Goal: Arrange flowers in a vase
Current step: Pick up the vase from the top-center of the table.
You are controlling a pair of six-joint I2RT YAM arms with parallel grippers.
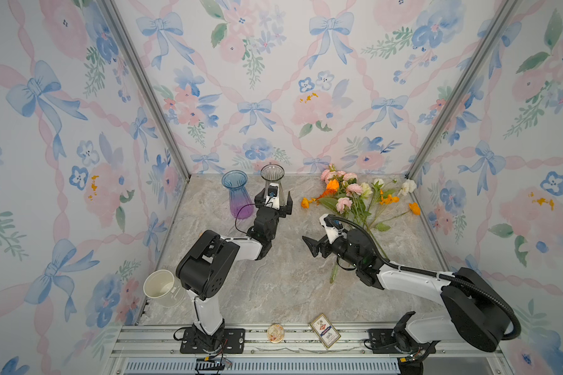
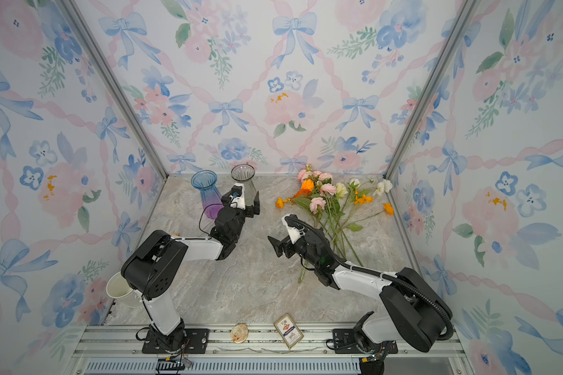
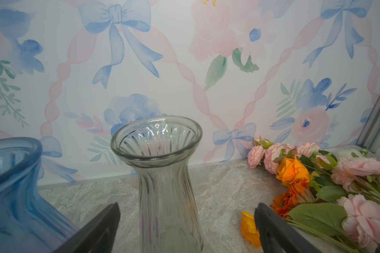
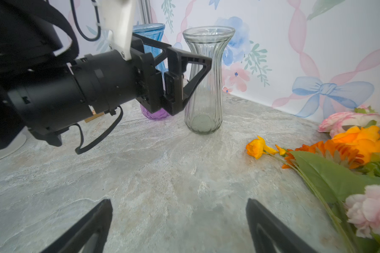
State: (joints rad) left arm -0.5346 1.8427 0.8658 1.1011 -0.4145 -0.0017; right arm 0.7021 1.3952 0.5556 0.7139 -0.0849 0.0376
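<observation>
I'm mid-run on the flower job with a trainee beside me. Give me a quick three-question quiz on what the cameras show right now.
1. True or false: the left gripper is open, and the clear ribbed glass vase stands upright just ahead of it.
2. Multiple choice: the green-stemmed artificial flowers with pink, orange and white blooms are A) standing in a vase, B) lying flat on the grey marble-patterned tabletop, C) hanging from a gripper.
3. Short answer: what does the right gripper hold?

Key: 1 true. 2 B. 3 nothing; its jaws are open over bare tabletop.
</observation>
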